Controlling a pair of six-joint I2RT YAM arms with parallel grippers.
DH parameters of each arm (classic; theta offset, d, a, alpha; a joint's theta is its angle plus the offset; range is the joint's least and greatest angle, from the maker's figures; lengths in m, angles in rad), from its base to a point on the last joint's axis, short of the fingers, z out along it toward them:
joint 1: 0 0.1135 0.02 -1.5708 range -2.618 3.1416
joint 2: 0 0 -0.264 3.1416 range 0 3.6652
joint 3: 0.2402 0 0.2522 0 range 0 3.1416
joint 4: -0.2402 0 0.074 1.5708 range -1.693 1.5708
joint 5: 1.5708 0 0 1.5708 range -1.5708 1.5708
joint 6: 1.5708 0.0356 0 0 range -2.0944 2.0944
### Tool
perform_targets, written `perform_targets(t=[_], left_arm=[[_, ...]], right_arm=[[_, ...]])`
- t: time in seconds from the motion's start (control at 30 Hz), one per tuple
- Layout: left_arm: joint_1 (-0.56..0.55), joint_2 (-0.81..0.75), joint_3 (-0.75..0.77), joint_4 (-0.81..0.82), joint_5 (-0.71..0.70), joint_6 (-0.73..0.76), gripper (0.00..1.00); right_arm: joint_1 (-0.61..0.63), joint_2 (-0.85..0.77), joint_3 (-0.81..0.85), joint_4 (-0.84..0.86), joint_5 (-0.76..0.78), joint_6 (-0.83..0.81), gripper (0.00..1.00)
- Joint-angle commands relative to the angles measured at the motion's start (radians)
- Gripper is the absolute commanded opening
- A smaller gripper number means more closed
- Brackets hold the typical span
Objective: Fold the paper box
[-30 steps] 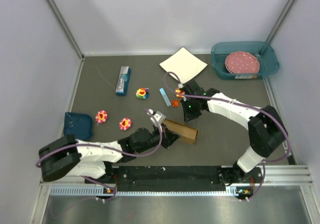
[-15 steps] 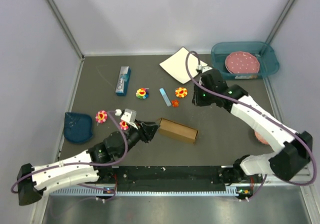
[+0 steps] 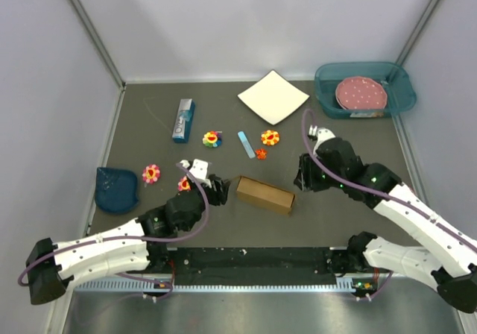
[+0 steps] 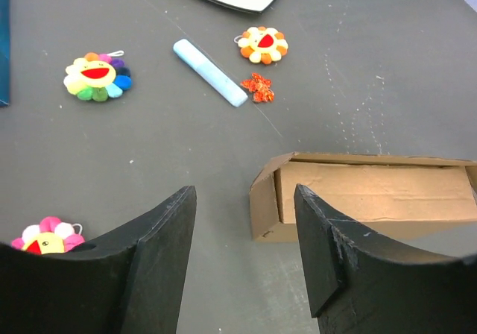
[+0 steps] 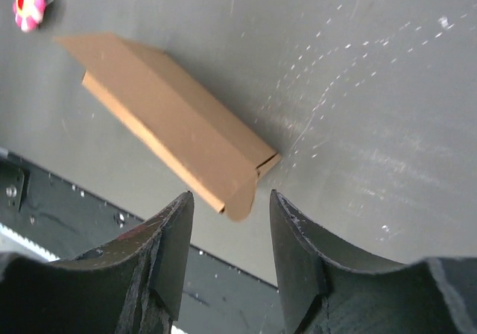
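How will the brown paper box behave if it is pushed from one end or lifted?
The paper box is probably light: the left wrist view shows it hollow, with thin walls. Lying flat, it should slide on the table rather than tip. Its end flap stands ajar, so that end may give under pressure.

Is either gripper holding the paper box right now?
No: the left gripper and the right gripper both stand open with nothing clamped, and the paper box lies loose on the table between them.

Dark grey tabletop [image 3: 141,125], pale lavender walls [image 3: 238,21], metal corner struts [image 3: 90,28], ribbed near-edge rail [image 3: 253,283]
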Motion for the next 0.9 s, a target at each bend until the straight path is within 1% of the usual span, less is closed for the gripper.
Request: perform_targets(t=[0.0,0.07,0.1,0.2,0.27,0.3,0.37,0.4,0.47,0.5,0.57,0.6,0.67,0.7,0.73,0.8,0.87], left_arm=[[0.017,0.003,0.025,0.131,-0.036,0.108,0.61],[0.029,0.014,0.032,0.175,-0.030,0.135,0.62],[0.035,0.018,0.032,0.201,-0.023,0.173,0.62],[0.072,0.057,0.052,0.266,-0.020,0.207,0.62],[0.124,0.106,0.081,0.283,0.006,0.201,0.62],[0.146,0.126,0.091,0.306,0.022,0.202,0.62],[0.201,0.201,0.134,0.315,0.063,0.199,0.62],[0.219,0.254,0.149,0.311,0.066,0.202,0.61],[0.253,0.293,0.190,0.286,0.054,0.193,0.61],[0.264,0.319,0.195,0.271,0.048,0.175,0.60],[0.305,0.331,0.200,0.240,0.039,0.132,0.58],[0.322,0.336,0.201,0.219,0.048,0.070,0.57],[0.371,0.336,0.189,0.159,0.080,0.012,0.53],[0.385,0.336,0.186,0.139,0.089,-0.055,0.51],[0.416,0.339,0.183,0.086,0.111,-0.090,0.45],[0.446,0.347,0.181,0.042,0.201,-0.174,0.40],[0.470,0.345,0.158,0.019,0.250,-0.224,0.37]], right_arm=[[0.104,-0.033,-0.041,-0.031,0.047,0.045,0.47],[0.133,-0.042,-0.065,-0.037,0.070,0.076,0.47],[0.155,-0.048,-0.076,-0.034,0.100,0.089,0.47],[0.166,-0.112,-0.117,-0.027,0.136,0.148,0.43],[0.167,-0.184,-0.159,0.004,0.131,0.175,0.41],[0.167,-0.204,-0.171,0.009,0.130,0.189,0.37],[0.167,-0.246,-0.205,0.004,0.145,0.238,0.34],[0.167,-0.257,-0.215,0.000,0.166,0.258,0.31],[0.167,-0.283,-0.255,-0.005,0.177,0.324,0.25],[0.169,-0.289,-0.269,-0.008,0.180,0.346,0.18],[0.169,-0.301,-0.312,-0.008,0.170,0.404,0.09],[0.167,-0.310,-0.330,0.004,0.151,0.425,0.01],[0.167,-0.338,-0.413,0.022,0.134,0.508,0.00],[0.167,-0.373,-0.447,0.050,0.119,0.534,0.00],[0.169,-0.395,-0.511,0.062,0.114,0.585,0.00],[0.167,-0.438,-0.562,0.107,0.113,0.629,0.00],[0.167,-0.453,-0.631,0.154,0.099,0.683,0.00]])
